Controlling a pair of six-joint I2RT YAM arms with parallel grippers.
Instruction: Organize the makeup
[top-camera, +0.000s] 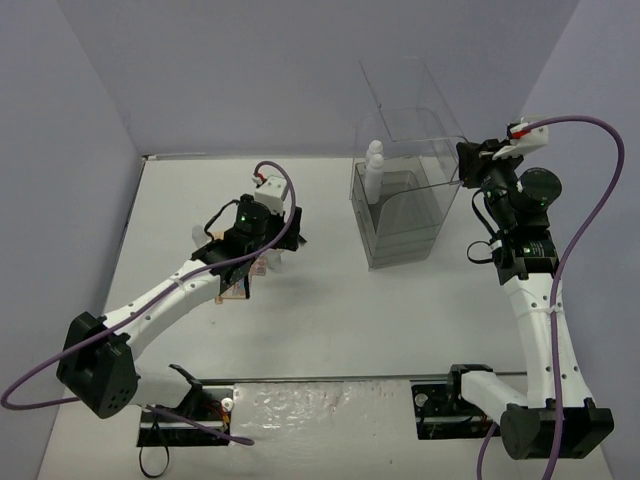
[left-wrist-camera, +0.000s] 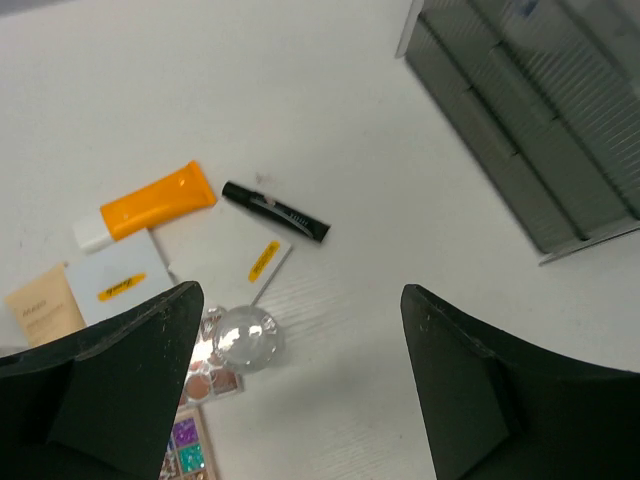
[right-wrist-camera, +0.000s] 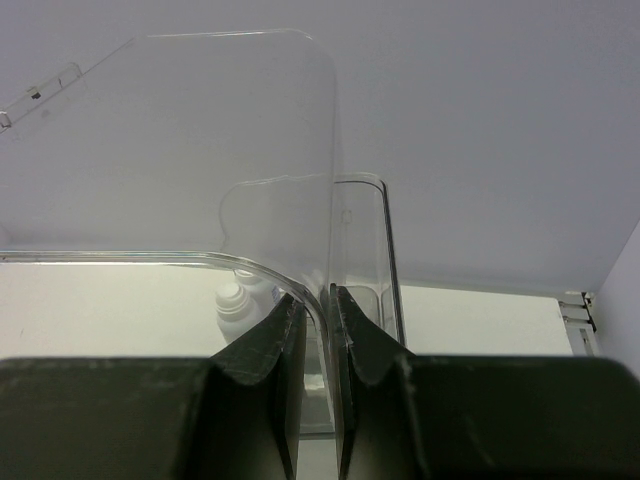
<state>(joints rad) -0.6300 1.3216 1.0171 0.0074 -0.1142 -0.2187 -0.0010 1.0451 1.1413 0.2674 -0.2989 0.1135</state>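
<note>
My left gripper (left-wrist-camera: 300, 400) is open and empty, hovering over loose makeup on the table. Below it lie an orange tube (left-wrist-camera: 158, 203), a black slim tube (left-wrist-camera: 275, 212), a white square compact (left-wrist-camera: 222, 262), a second white flat case (left-wrist-camera: 117, 285), a beige tube (left-wrist-camera: 42, 313), a clear-capped bottle (left-wrist-camera: 243, 338) and the multicolour eyeshadow palette (left-wrist-camera: 190, 445). Two white bottles (top-camera: 373, 163) stand in the clear case's open top; both show in the right wrist view (right-wrist-camera: 235, 300). My right gripper (right-wrist-camera: 318, 330) is shut on the clear case's raised lid.
The large clear case with drawers (top-camera: 405, 215) stands at the back right; its drawer fronts (left-wrist-camera: 540, 130) show in the left wrist view. Another small white bottle (top-camera: 200, 237) stands left of the left arm. Grey walls close in the table at the back and sides.
</note>
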